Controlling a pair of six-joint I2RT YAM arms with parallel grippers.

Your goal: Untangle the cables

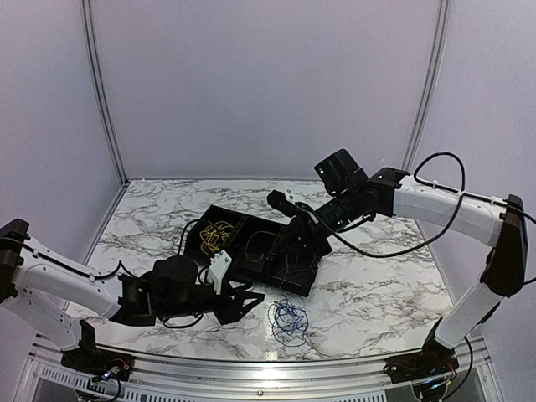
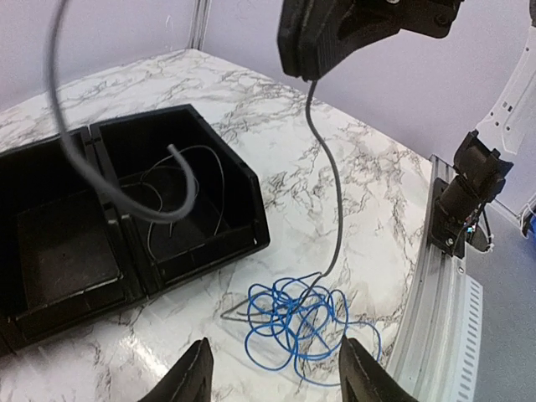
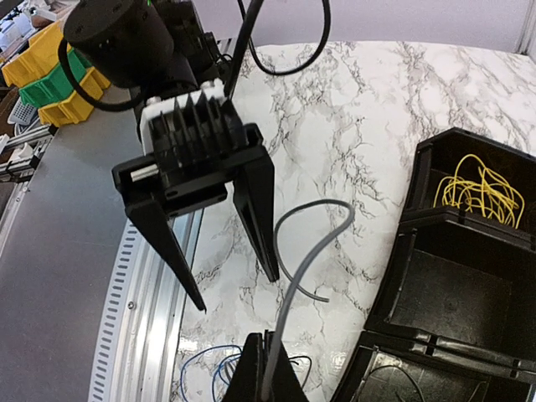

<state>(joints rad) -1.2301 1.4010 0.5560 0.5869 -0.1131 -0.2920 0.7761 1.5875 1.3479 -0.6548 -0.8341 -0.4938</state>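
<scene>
- The left arm [image 1: 67,280] lies low and nearly flat over the table [image 1: 377,285]. It reaches in from the left along the near side of the black tray [image 2: 205,255].
- The left gripper [image 3: 238,293] sits just off the tray's near edge, its 2 fingers spread apart with nothing between them.
- The right arm [image 1: 444,205] rises from its base and bends sharply at a raised elbow. Its forearm slopes down over the tray's right end, wrist tipped downward.
- The right gripper [image 3: 266,360] is pinched tight on a thin grey cable [image 2: 333,180].
- The grey cable hangs in a loose curve from that pinch. Its lower end reaches the blue cables [image 2: 293,322].
- The blue cables lie in a small loose tangle on the table, just off the tray's near corner and just ahead of the left gripper's fingertips.
- The yellow cables [image 3: 481,188] are bunched in the tray's end compartment farthest from the blue tangle.
- A loose wire [image 2: 219,180] curls inside the tray compartment nearest the blue cables.
</scene>
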